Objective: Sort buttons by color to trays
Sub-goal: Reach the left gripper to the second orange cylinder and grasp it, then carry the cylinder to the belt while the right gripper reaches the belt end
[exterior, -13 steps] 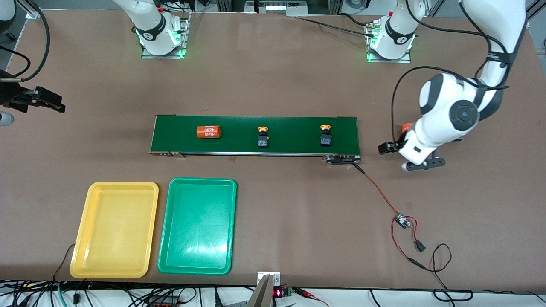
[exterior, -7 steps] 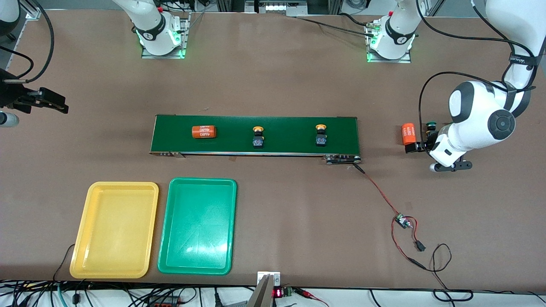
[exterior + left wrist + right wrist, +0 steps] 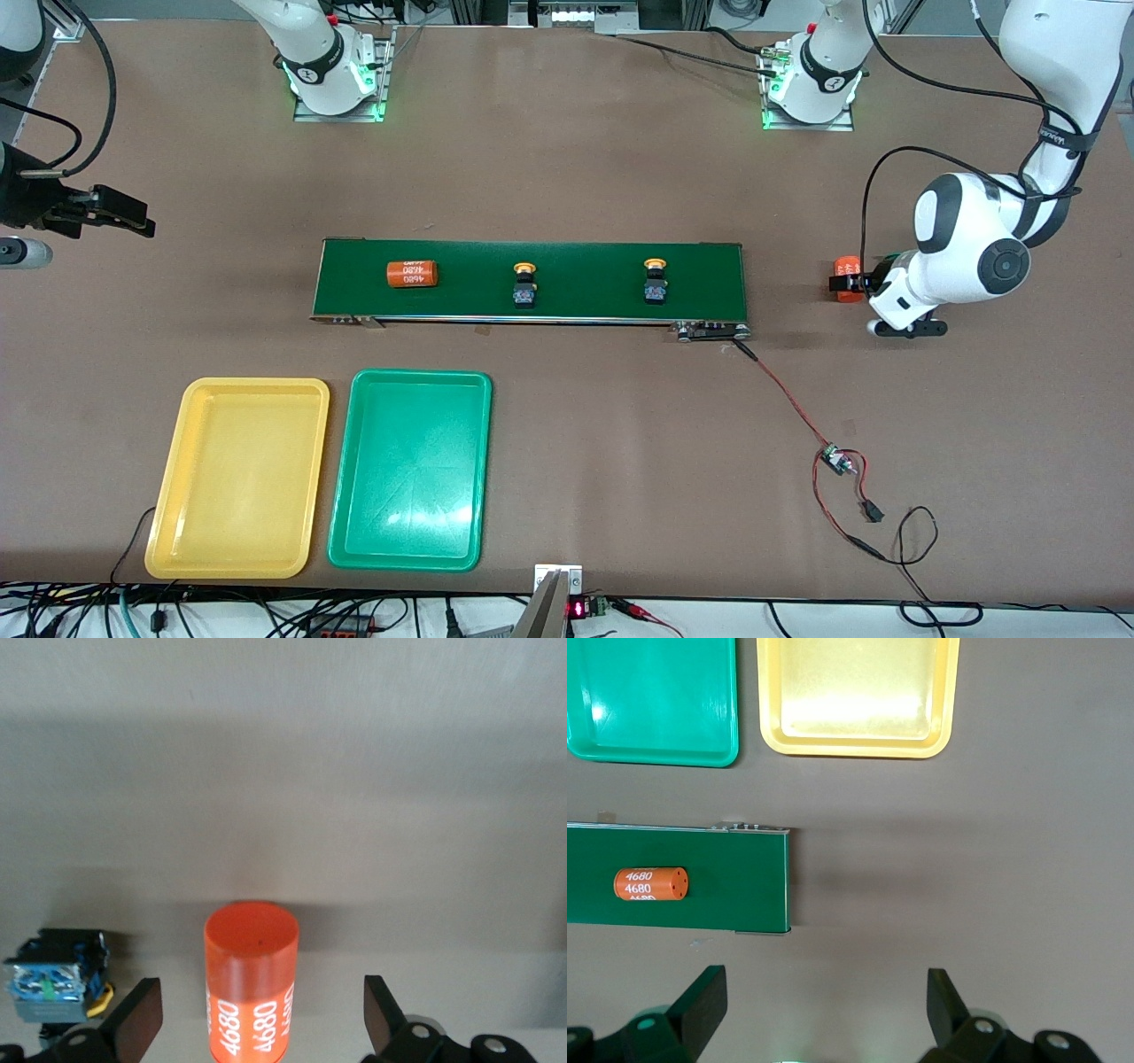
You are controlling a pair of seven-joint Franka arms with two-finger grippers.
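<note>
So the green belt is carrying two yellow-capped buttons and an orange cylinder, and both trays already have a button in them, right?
Not quite. The belt does carry two yellow-capped buttons and an orange cylinder, but the front view shows the yellow tray and green tray with nothing in them.

Two buttons (image 3: 524,286) (image 3: 655,283) and cylinder (image 3: 413,274) on conveyor belt (image 3: 585,306); both trays (image 3: 237,478) (image 3: 410,470) side by side, nearer front camera than belt.

Bare table (image 3: 567,177) (wide) lies between belt (image 3: 585,279) and arm bases.
</note>
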